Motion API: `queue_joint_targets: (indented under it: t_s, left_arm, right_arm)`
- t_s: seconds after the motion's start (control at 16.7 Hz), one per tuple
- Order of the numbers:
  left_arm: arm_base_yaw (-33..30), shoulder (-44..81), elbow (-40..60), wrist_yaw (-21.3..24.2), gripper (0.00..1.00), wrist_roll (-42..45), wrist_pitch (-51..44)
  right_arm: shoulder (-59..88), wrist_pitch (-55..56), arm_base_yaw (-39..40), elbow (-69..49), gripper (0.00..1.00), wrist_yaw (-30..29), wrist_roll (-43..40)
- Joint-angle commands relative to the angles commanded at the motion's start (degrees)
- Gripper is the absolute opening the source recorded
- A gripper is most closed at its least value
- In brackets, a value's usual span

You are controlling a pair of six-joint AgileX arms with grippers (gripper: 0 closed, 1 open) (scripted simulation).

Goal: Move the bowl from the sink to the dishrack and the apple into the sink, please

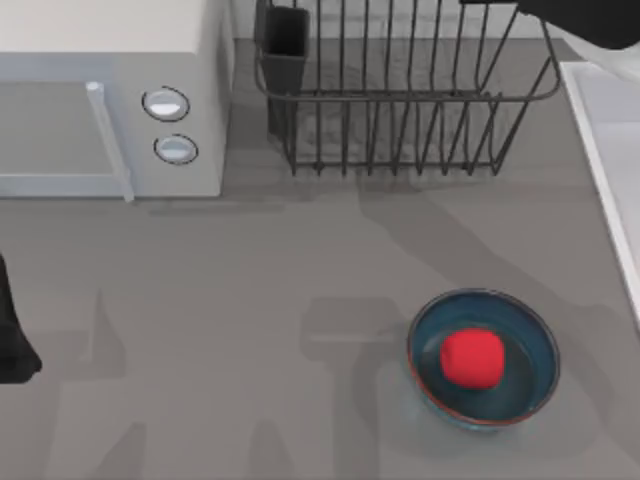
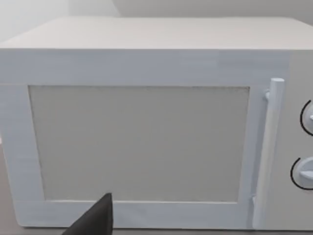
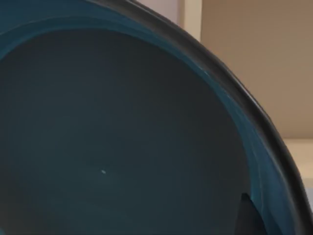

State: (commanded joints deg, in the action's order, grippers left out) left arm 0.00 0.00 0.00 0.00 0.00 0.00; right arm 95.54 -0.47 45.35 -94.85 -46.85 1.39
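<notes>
A big white microwave (image 2: 146, 122) is seen from the front. Its door (image 2: 139, 144) is shut, with a wide pale window in the middle. A tall white handle (image 2: 268, 152) is fixed beside the door. Two round knobs (image 2: 305, 147) are placed past the handle. A dark finger tip (image 2: 95, 218) is seen low down, in front of the door.

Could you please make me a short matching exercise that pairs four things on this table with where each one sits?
Things:
1. apple
2. cutlery cup
3. microwave
4. sink

Places:
A. at the table's right edge
B. inside a teal bowl on the table
C. at the table's back left
D. at the dishrack's left corner

Pairs: 1-B, 2-D, 3-C, 4-A
</notes>
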Motion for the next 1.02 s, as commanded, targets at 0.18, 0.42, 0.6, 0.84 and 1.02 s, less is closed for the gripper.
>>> queue_joint_targets:
  t_s: [0.18,0.42,0.6,0.84,1.02]
  left_arm:
    - [0.0,0.0,0.0,0.0,1.0,0.0,0.0]
    - [0.0,0.0,0.0,0.0,1.0,0.0,0.0]
    - [0.0,0.0,0.0,0.0,1.0,0.0,0.0]
    - [0.0,0.0,0.0,0.0,1.0,0.0,0.0]
    - [0.0,0.0,0.0,0.0,1.0,0.0,0.0]
  right_arm:
    - [1.62,2.17,-0.56,0.91,0.0,0.37,-0.03]
    - [8.07,13.41,-2.85,5.53,0.0,2.58,-0.05]
    - [14.01,26.4,-5.25,10.6,0.0,4.98,-0.08]
    - [20.17,38.15,-8.26,16.75,0.0,7.89,-0.27]
    - [21.6,40.62,-9.13,18.48,0.0,8.74,-0.37]
